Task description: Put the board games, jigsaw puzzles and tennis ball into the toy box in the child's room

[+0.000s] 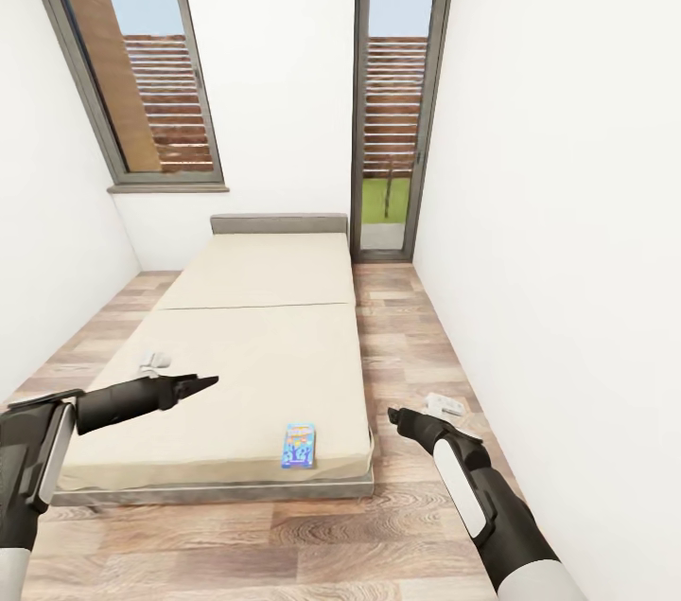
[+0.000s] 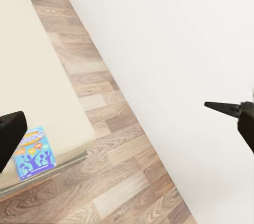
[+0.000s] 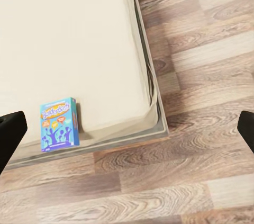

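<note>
The small blue board game (image 1: pixel 299 445) lies flat on the bed (image 1: pixel 255 364), close to the foot edge and near the right corner. It looks light, stiff and smooth-faced, so it would be best pinched across its thin long edges. The left hand (image 1: pixel 203 383) hovers above the mattress, open and holding nothing. The right hand (image 1: pixel 395 415) is over the floor with fingers spread, also empty.

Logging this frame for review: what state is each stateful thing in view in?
Blue board game: lying flat, cover up, near the bed's foot corner, ungrasped.
Bed: mattress otherwise bare.
Left hand: fingers open, empty, over the mattress.
Right hand: over the floor beside the bed, holding nothing; open or shut unclear.
</note>
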